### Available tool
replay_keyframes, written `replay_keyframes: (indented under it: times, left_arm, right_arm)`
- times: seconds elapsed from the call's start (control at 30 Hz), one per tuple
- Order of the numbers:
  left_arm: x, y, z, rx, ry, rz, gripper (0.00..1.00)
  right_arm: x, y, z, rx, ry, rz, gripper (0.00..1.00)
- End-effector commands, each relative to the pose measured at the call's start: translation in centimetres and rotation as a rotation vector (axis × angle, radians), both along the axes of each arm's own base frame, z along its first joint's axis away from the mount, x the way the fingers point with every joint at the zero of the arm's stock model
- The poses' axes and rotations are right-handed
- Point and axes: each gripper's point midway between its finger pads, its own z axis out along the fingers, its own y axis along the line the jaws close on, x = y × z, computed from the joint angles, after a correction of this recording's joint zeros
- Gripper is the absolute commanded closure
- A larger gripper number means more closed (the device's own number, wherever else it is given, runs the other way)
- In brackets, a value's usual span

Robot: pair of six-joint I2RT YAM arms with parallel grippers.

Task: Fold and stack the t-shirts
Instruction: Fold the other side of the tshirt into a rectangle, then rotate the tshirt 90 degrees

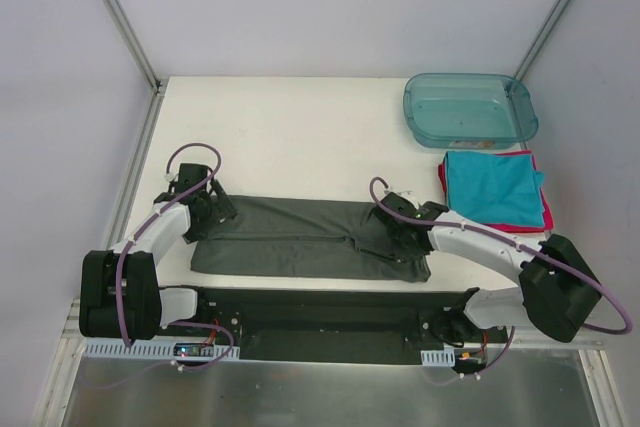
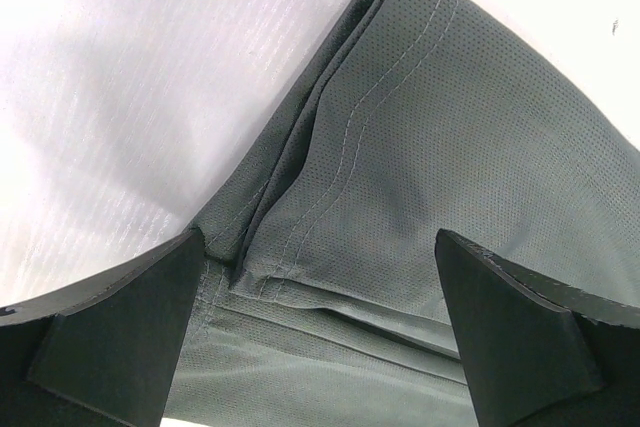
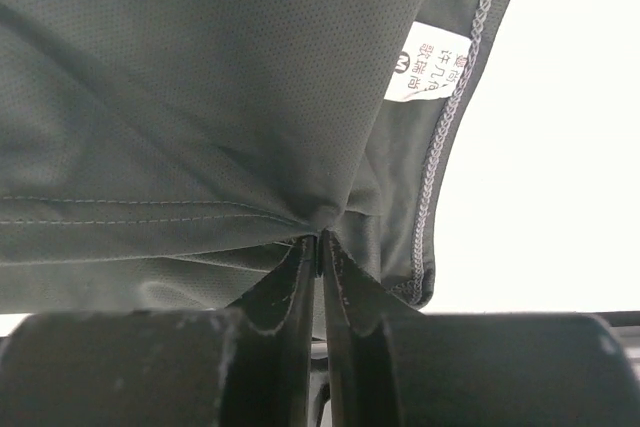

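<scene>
- Top view: charcoal t-shirt (image 1: 300,237) lies folded into a long band across the near half of the worktop (image 1: 290,137), between the two arms.
- Left fingers (image 1: 205,209) are down at the band's left end; right fingers (image 1: 395,232) are on the cloth near its right end.
- Teal t-shirt (image 1: 490,185) is folded and lies on top of the red-pink t-shirt (image 1: 497,226) at the right side, well apart from the charcoal one. A translucent teal tub (image 1: 468,107) is just beyond that stack, at the far right corner.
- Left wrist view: left fingers (image 2: 120,337) are spread wide with nothing clamped. The charcoal t-shirt (image 2: 460,147) fills the gap between them. Its folded, double-stitched edge runs up and away, with bare worktop (image 2: 100,97) to the left.
- Right wrist view: right fingers (image 3: 300,287) are pressed together, pinching a gathered fold of the charcoal t-shirt (image 3: 200,97). Creases run out from the pinch point.
- The white neck label (image 3: 425,62) shows at upper right, just inside the stitched neck seam (image 3: 440,157).
</scene>
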Motion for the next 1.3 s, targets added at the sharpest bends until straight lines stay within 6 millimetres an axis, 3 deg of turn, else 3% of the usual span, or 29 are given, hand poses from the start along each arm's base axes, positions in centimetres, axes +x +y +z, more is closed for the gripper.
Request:
replay_keyframes:
  times: [0.0,0.07,0.17,0.2,0.3,0.33,0.37,0.4,0.57,0.7,0.8,0.93,1.13,1.27]
  left_arm:
    - [-0.1,1.0,0.8,0.030,0.001,0.034,0.01]
    - [-0.1,0.9,0.9,0.029,0.000,0.034,0.01]
    - [0.2,0.3,1.5,-0.005,-0.025,0.026,0.01]
    - [0.3,0.0,1.8,-0.021,-0.032,0.021,0.01]
    - [1.1,-0.5,3.3,-0.054,-0.092,0.018,0.01]
    - [1.2,-0.6,3.9,-0.057,-0.109,0.030,0.01]
    - [1.2,-0.5,4.6,-0.058,-0.125,0.050,0.01]
    - [1.3,-0.3,5.3,-0.058,-0.153,0.067,0.01]
    - [2.0,-0.8,9.5,-0.105,-0.304,0.094,0.01]
    - [2.8,-2.8,11.3,-0.200,-0.347,0.030,0.01]
    - [3.5,-4.6,10.8,-0.266,-0.315,-0.050,0.01]
    - [3.8,-6.2,8.2,-0.295,-0.223,-0.106,0.01]
    - [3.2,-5.8,4.4,-0.251,-0.129,-0.102,0.01]
    - [2.6,-5.6,2.5,-0.238,-0.075,-0.101,0.01]
  right_arm:
    - [-0.6,-1.2,0.1,-0.034,0.003,-0.037,0.88]
    - [-0.6,-1.1,0.2,-0.025,0.001,-0.039,0.83]
    - [-0.6,-0.1,0.9,0.044,-0.010,-0.010,0.46]
    - [-0.6,0.4,1.4,0.076,-0.015,0.007,0.38]
    - [-0.8,2.3,3.5,0.205,-0.038,0.073,0.26]
    - [-0.9,2.9,4.5,0.255,-0.052,0.098,0.20]
    - [-0.9,3.2,5.3,0.293,-0.071,0.109,0.07]
    - [-0.9,3.6,6.4,0.335,-0.098,0.119,0.04]
    - [0.0,4.8,10.5,0.514,-0.244,0.057,0.04]
    - [1.0,6.4,10.5,0.627,-0.274,-0.027,0.04]
    - [2.2,7.0,9.0,0.599,-0.233,-0.103,0.04]
    - [3.7,6.8,6.0,0.477,-0.120,-0.180,0.04]
    - [3.8,4.3,1.0,0.204,0.006,-0.182,0.04]
    - [6.0,3.7,-1.3,0.067,-0.003,-0.083,0.04]
